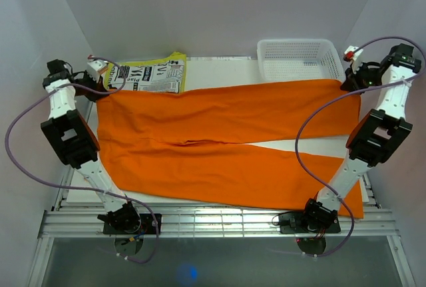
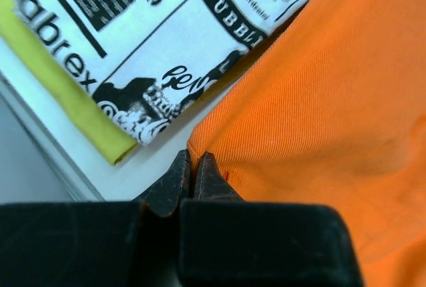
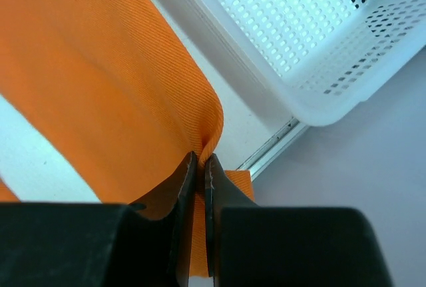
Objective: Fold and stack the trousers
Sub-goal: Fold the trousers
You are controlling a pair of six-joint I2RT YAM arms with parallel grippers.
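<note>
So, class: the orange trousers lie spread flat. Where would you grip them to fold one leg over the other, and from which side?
Pinch the far long edge of the trousers at its two end corners, coming in from the outer sides. Flat cloth offers only edges to pinch, and that edge runs straight. The left gripper and right gripper are shut on those corners.
</note>
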